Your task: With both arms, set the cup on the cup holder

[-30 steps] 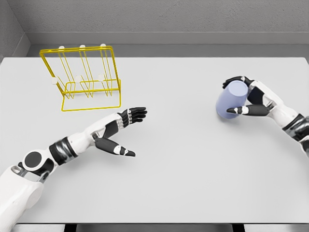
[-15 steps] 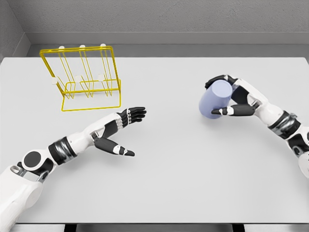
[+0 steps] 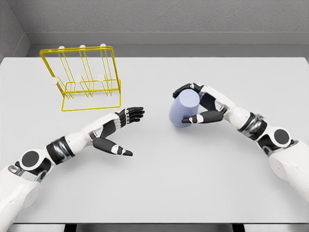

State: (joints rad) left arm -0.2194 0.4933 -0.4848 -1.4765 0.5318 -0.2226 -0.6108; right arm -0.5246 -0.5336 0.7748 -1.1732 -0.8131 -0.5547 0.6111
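The right robot hand [image 3: 199, 104] gripped the blue cup [image 3: 184, 109] – right of the yellow cup holder [image 3: 83, 77]; the left robot hand [image 3: 117, 132] lay open.

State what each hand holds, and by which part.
The right hand grips the cup around its side wall, fingers around the back, thumb across the front. The left hand is open and holds nothing.
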